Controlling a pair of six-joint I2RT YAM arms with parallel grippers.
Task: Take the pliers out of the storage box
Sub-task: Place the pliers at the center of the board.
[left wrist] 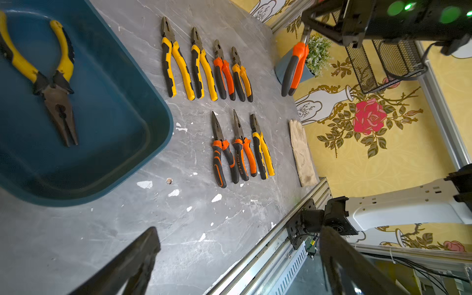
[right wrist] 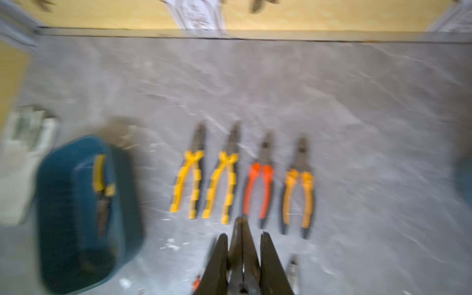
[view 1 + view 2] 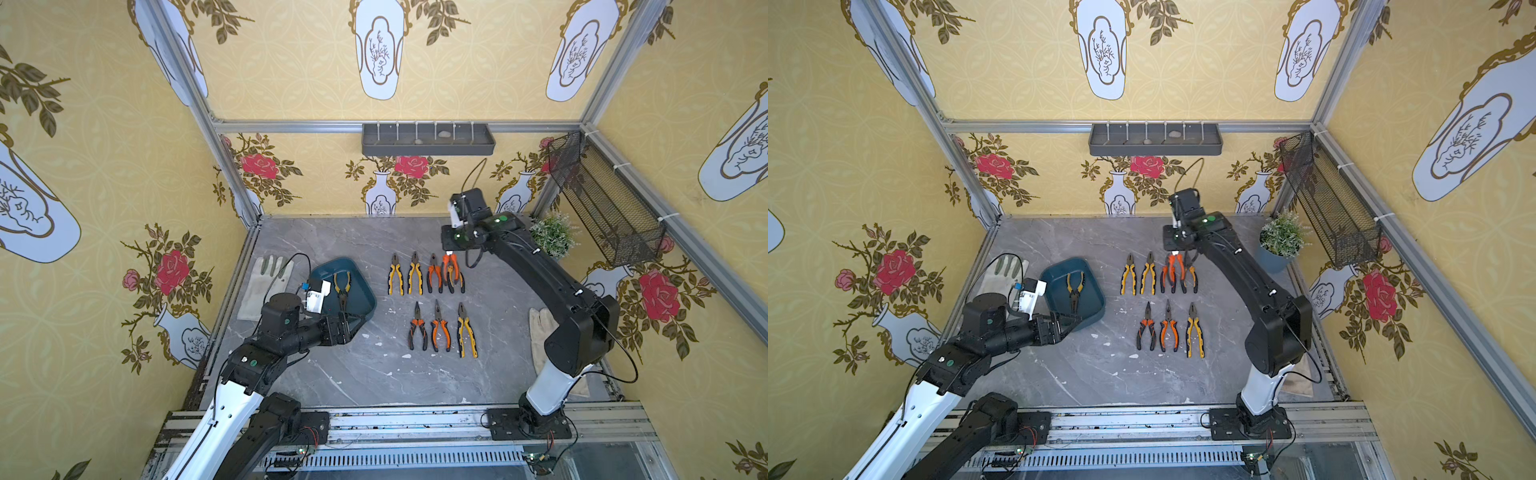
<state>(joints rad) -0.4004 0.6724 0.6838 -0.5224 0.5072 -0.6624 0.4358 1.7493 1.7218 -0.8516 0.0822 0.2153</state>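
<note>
Left end effector (image 3: 352,323) gaping, empty, at storage box (image 3: 362,296) near edge; yellow-handled long-nose pliers (image 3: 343,289) inside, just beyond. Right end effector (image 2: 244,235) clamps orange-handled pliers (image 1: 293,69) by nose, handles dangling.

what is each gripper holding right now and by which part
Right gripper grips orange-and-grey pliers by the dark metal nose, handles hanging down; left gripper holds nothing.

On the bench (image 3: 357,374) the storage box (image 3: 362,296) sits near the left edge, one yellow-handled plier (image 3: 343,291) inside, the left gripper (image 3: 353,322) at its near rim. Toward the far edge the right gripper (image 3: 449,252) holds an orange-handled plier (image 3: 452,270) over a row of pliers (image 3: 414,276).
</note>
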